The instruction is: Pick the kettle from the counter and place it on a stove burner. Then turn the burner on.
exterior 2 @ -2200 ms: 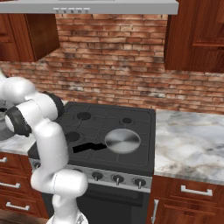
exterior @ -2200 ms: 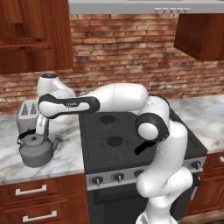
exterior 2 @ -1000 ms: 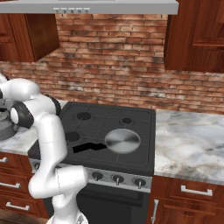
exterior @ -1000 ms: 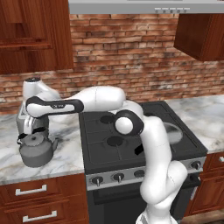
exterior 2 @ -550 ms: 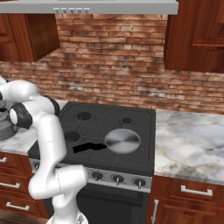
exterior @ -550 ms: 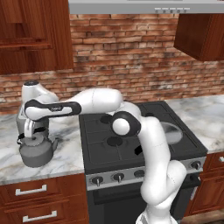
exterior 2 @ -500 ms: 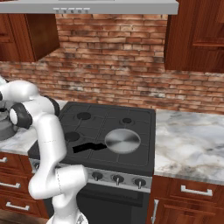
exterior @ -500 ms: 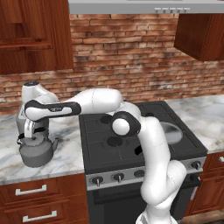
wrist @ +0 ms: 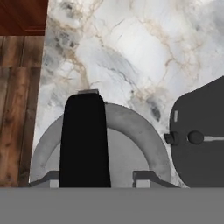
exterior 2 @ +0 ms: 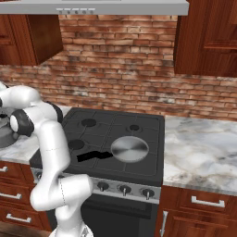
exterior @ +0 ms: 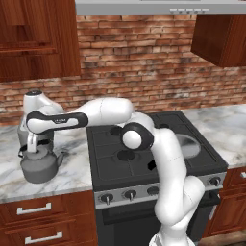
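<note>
- Kettle (exterior: 39, 166): squat, round, grey metal body with a short spout pointing towards the stove. Seen from above in the hand view (wrist: 103, 144), it is a broad grey dome crossed by a wide black handle band.
- Position of kettle: stands on the counter (exterior: 72, 170), left of the stove, near the front edge, in front of the toaster (exterior: 24, 132).
- Counter: white marble-patterned slab with grey veins, also running on to the right of the stove (exterior 2: 203, 152).
- Gripper (exterior: 32, 150): comes straight down onto the top of the kettle at its handle. In the hand view the two finger tips (wrist: 146, 177) sit low on either side of the black handle. The jaws look partly drawn in about the handle; whether they press on it I cannot tell.
- Stove (exterior 2: 115, 143): black top with round burner discs (exterior 2: 89, 122) under grate bars. A round grey metal disc (exterior 2: 129, 149) lies on its front right part.
- Toaster in the hand view (wrist: 201, 140): dark grey box just beside the kettle.
</note>
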